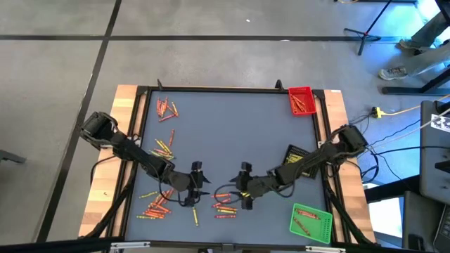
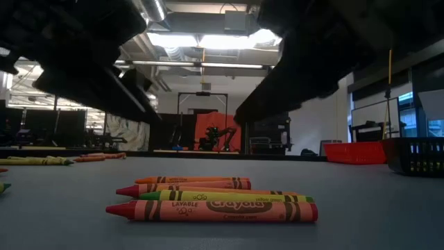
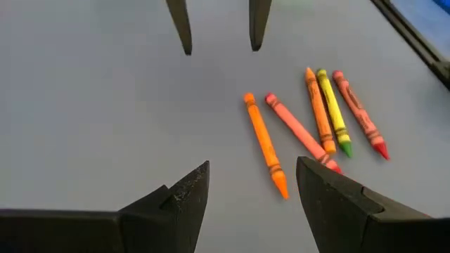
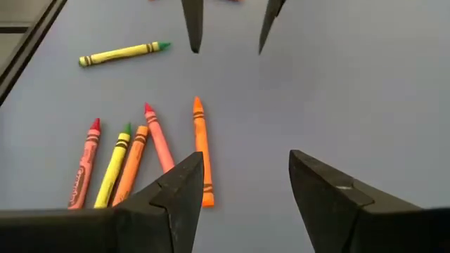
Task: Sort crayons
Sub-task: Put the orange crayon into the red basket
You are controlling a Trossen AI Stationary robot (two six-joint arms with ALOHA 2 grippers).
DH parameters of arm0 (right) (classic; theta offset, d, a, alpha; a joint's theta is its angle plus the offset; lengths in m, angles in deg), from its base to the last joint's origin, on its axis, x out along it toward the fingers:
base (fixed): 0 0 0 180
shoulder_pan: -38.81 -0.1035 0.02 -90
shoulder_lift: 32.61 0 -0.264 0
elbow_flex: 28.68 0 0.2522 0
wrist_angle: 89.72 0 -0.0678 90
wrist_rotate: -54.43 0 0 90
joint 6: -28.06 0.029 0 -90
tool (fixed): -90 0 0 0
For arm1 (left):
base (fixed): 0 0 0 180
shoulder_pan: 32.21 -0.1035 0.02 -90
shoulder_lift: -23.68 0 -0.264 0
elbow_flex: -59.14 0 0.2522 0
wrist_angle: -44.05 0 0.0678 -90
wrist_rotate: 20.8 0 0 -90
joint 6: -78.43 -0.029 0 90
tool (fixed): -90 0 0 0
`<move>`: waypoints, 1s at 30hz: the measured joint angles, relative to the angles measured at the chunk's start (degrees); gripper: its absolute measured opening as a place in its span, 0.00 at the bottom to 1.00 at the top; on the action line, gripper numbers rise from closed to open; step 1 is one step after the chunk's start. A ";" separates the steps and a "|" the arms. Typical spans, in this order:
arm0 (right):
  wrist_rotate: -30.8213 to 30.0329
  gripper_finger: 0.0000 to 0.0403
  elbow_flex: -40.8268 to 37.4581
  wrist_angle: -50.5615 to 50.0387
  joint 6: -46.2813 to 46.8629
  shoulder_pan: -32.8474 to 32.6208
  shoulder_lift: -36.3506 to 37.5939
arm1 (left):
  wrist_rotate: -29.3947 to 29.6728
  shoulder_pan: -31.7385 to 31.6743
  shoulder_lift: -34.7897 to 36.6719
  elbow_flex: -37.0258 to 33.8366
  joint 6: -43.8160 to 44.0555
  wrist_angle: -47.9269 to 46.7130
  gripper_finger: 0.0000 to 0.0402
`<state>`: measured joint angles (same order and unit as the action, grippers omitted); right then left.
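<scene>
Right wrist view: right gripper (image 4: pixel 242 186) fingers apart, empty, just beside an orange crayon (image 4: pixel 202 151).

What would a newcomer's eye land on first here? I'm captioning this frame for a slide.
Probably the two dark arms meeting low at the table's near middle, the left tool and right tool both open and empty, facing each other over a small cluster of crayons. Next, the red tray at the far right corner and the green tray at the near right.
</scene>
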<state>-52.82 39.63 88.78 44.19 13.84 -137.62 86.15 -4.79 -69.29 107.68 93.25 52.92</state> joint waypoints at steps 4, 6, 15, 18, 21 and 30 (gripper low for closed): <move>4.14 0.51 0.00 3.62 -1.29 0.75 -2.52 | -0.25 0.00 -0.19 0.00 -0.14 -0.17 0.49; 5.88 0.51 0.00 6.16 -3.36 0.71 -3.50 | -0.01 0.00 -0.19 0.00 -0.19 0.03 0.49; 6.98 0.51 0.15 9.82 -4.57 2.46 -7.44 | 0.07 -0.02 -0.19 0.00 -0.36 -0.01 0.49; 9.53 0.51 0.15 10.27 -4.64 3.02 -8.91 | 0.51 -0.02 -0.19 0.00 -0.36 -0.10 0.49; 10.32 0.51 0.15 10.24 -4.87 3.01 -9.66 | 0.65 -0.02 -0.19 0.00 -0.37 -0.08 0.49; 8.68 0.51 0.22 8.43 -6.00 2.93 -10.10 | 1.64 -0.01 -0.19 0.00 -0.38 -0.10 0.49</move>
<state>-44.14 39.85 97.21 38.19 16.77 -147.72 87.79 -4.80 -69.48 107.68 92.87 52.81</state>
